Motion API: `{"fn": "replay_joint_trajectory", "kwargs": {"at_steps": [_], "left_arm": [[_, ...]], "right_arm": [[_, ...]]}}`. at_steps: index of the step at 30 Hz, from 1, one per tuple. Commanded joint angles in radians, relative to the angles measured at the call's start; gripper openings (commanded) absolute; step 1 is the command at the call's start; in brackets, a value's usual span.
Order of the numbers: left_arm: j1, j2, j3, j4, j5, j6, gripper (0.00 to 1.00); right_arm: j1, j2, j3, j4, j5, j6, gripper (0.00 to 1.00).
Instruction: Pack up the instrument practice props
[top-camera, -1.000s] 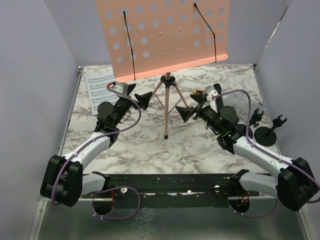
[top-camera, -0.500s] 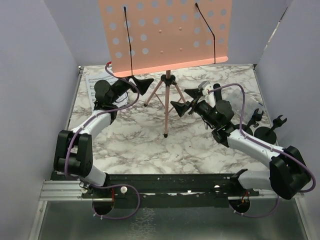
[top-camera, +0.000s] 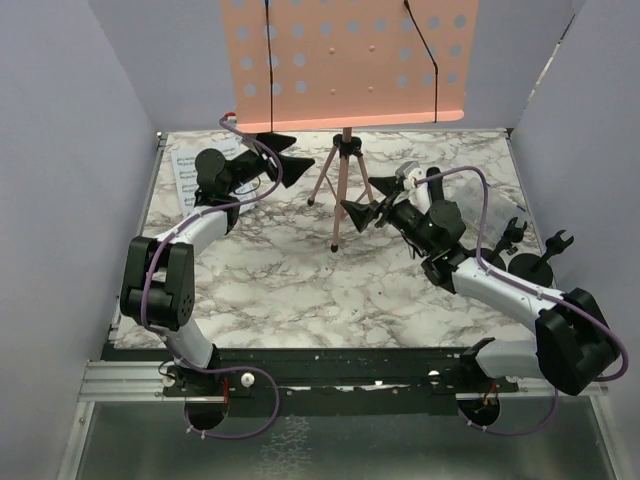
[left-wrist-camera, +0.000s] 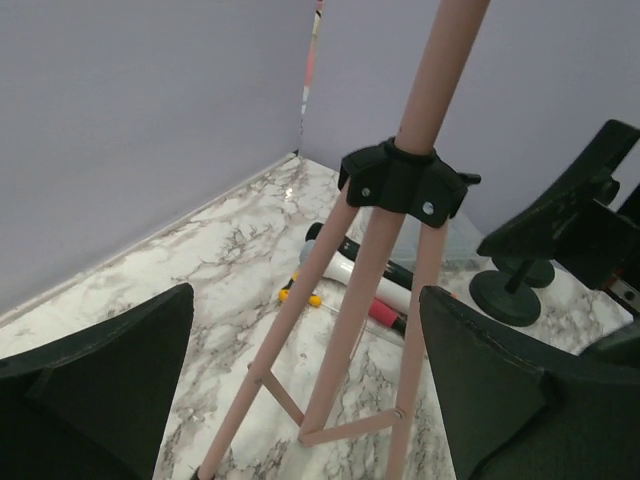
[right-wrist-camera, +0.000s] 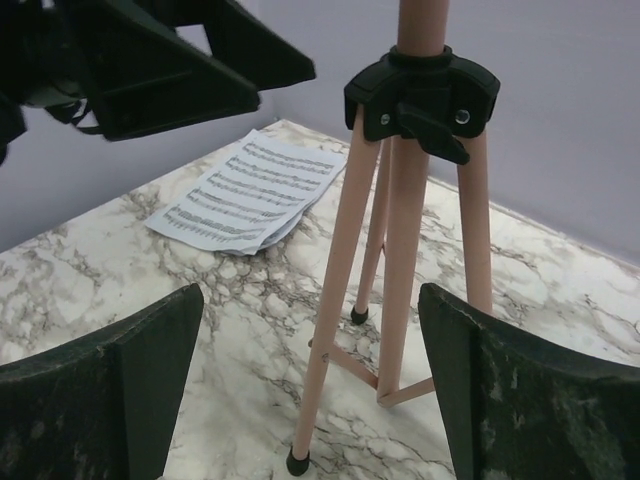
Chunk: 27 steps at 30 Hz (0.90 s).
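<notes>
My left gripper (top-camera: 285, 153) is spread apart and holds nothing. It sits near the far edge of the table (top-camera: 280, 290), just left of the pink tripod music rest (top-camera: 340, 190). My right gripper (top-camera: 368, 200) is likewise spread apart and empty, just right of the tripod. In both wrist views the black hub (left-wrist-camera: 400, 180) and the legs appear in the gap between the fingers. The perforated board (top-camera: 350, 60) tops the pole. The sheet-music pages (top-camera: 185, 172) lie at the far-left corner. Two round-based holders stand by the right edge.
</notes>
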Motion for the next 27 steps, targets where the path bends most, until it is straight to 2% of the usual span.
{"fn": "replay_joint_trajectory", "kwargs": {"at_steps": [1, 4, 14, 21, 27], "left_arm": [[0.0, -0.081, -0.109, 0.059, 0.002, -0.005, 0.94], [0.0, -0.12, -0.18, 0.059, -0.033, 0.002, 0.94], [-0.012, -0.21, -0.381, 0.052, -0.159, 0.021, 0.94], [-0.043, -0.246, -0.423, 0.006, -0.197, 0.027, 0.93], [-0.056, -0.272, -0.433, -0.069, -0.217, 0.059, 0.93]], "right_arm": [[0.009, 0.073, 0.036, 0.096, 0.113, -0.012, 0.92], [0.014, 0.119, 0.052, 0.187, 0.153, -0.031, 0.92], [0.014, 0.166, 0.173, 0.344, 0.162, -0.089, 0.89], [0.014, 0.293, 0.313, 0.412, 0.21, -0.162, 0.83], [0.015, 0.383, 0.393, 0.424, 0.235, -0.189, 0.73]]}}
